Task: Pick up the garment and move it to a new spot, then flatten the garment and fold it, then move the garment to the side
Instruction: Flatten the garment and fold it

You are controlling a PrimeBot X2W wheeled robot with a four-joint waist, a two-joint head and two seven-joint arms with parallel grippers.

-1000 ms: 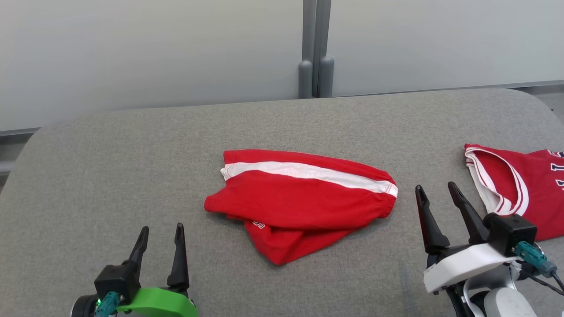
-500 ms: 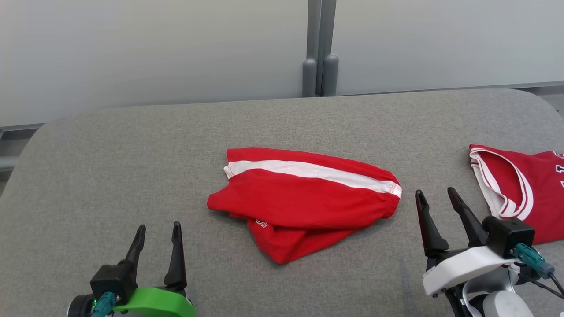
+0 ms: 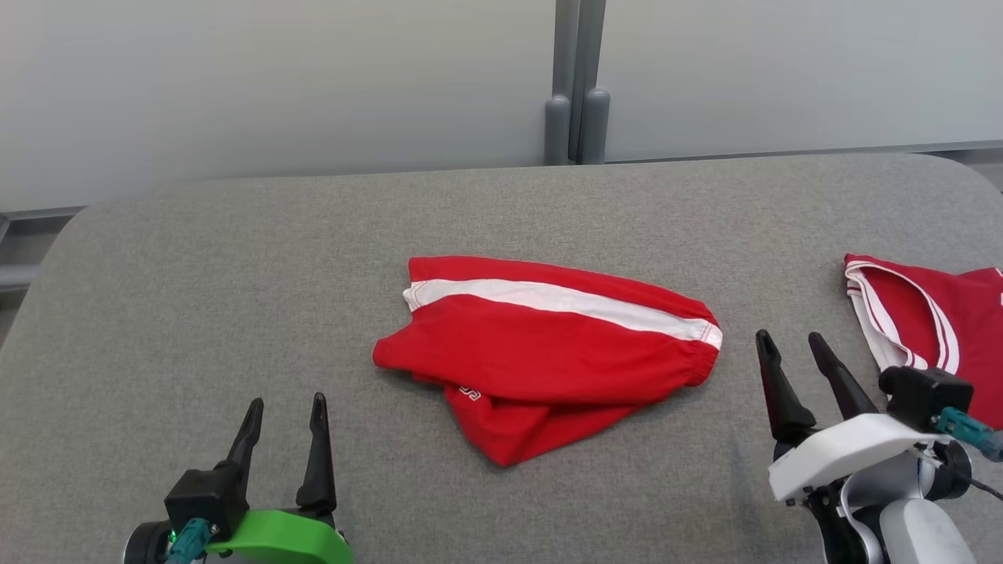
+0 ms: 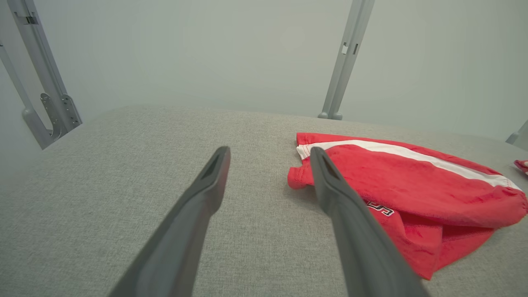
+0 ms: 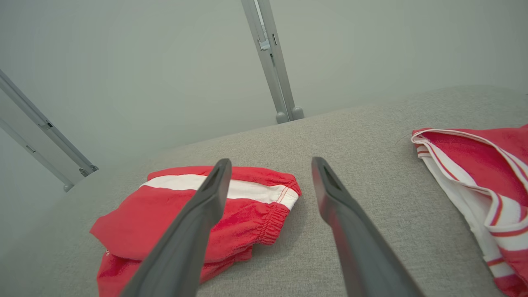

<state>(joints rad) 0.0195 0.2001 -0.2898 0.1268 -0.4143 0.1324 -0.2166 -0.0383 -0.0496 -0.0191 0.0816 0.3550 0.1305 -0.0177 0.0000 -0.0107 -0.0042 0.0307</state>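
A grey fabric worktop (image 3: 235, 298) spans the head view, with a pale wall (image 3: 274, 86) and a grey post (image 3: 578, 117) behind it at top centre. The garment, red shorts (image 3: 548, 352) with a white stripe, lies bunched at frame centre. A red-and-white jersey (image 3: 925, 329) lies at the right edge, well apart from it. The left wrist view adds a bracketed metal strut (image 4: 49, 111) at its upper left and small lettering (image 4: 381, 209) on the shorts' lower layer. The right wrist view brings out the gathered waistband (image 5: 272, 222) and the jersey's striped trim. The left claw (image 3: 287, 401), lower left, and the right claw (image 3: 790, 337), lower right, both stand wide open, holding nothing and clear of the shorts.
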